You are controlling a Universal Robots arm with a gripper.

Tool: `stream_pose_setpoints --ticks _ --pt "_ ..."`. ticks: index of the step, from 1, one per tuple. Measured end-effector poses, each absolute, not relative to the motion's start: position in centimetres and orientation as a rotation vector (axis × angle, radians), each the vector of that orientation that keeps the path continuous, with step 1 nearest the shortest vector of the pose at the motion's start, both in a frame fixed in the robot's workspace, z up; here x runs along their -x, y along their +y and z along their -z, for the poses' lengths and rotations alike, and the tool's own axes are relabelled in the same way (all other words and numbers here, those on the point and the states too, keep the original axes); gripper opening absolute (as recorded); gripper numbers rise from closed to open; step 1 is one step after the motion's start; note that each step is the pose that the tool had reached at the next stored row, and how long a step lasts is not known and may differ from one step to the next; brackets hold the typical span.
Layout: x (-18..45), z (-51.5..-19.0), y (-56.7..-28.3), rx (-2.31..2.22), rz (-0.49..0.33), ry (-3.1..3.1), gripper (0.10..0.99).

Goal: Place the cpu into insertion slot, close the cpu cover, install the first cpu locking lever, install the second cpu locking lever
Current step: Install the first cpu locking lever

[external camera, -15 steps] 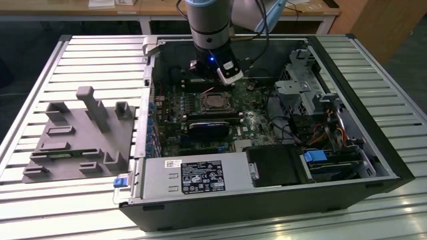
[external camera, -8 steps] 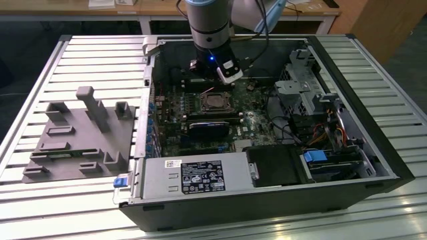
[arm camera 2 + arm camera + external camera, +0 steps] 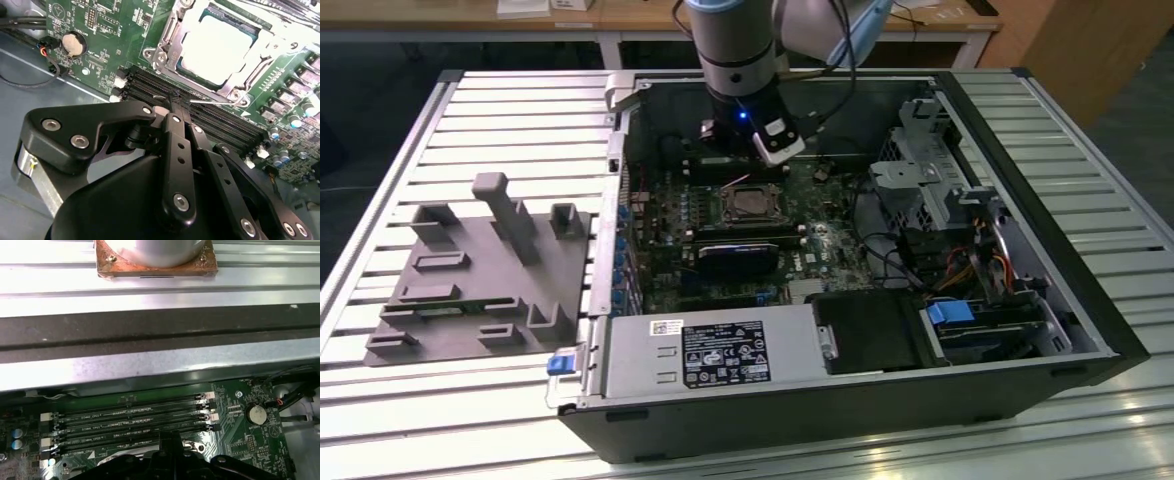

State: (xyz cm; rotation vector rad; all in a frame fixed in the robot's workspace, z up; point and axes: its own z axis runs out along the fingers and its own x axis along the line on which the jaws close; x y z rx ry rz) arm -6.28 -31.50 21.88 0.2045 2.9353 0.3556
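Black fingers (image 3: 176,150), tips pressed together, sit near the silvery cpu cover (image 3: 167,42) framing a pale square cpu (image 3: 215,42)

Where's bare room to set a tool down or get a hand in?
Free: slatted table in front of the grey fixture, and its strip on the exterior view's right of the case. Crowded: inside, around the gripper by the insertion slot.

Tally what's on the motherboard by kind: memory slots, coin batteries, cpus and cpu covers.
memory slots: 8
coin battery: 1
cpu: 1
cpu cover: 1
Total: 11
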Motion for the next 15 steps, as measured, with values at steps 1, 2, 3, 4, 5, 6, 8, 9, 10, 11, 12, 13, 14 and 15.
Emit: stream_pose_setpoints --ticks 1,2,3,4,5,6,8,9,10,11,12,13,14,15 --pt "6.31 -21.84 -31.46 -0.204 -0.349 2.933 0.106" --pt "6.33 -21.81 -31.44 -0.204 -0.341 2.933 0.106" --pt "6.34 -21.78 -31.43 -0.209 -0.333 2.933 0.106" --pt "6.35 -21.76 -31.43 -0.215 -0.326 2.933 0.106" --pt "6.35 -21.73 -31.42 -0.223 -0.322 2.931 0.106" --pt "6.36 -21.7 -31.41 -0.231 -0.32 2.93 0.106" --pt "6.37 -21.67 -31.35 -0.245 -0.315 2.929 0.106" --pt "6.37 -21.64 -31.3 -0.25 -0.313 2.928 0.106" --pt "6.38 -21.61 -31.24 -0.255 -0.312 2.927 0.106" --pt "6.38 -21.58 -31.17 -0.259 -0.311 2.927 0.106" --pt "6.38 -21.54 -31.1 -0.263 -0.308 2.926 0.106" --pt "6.38 -21.5 -31.02 -0.266 -0.306 2.926 0.106" --pt "6.39 -21.45 -30.93 -0.269 -0.304 2.925 0.106" --pt "6.39 -21.42 -30.84 -0.272 -0.303 2.925 0.106"
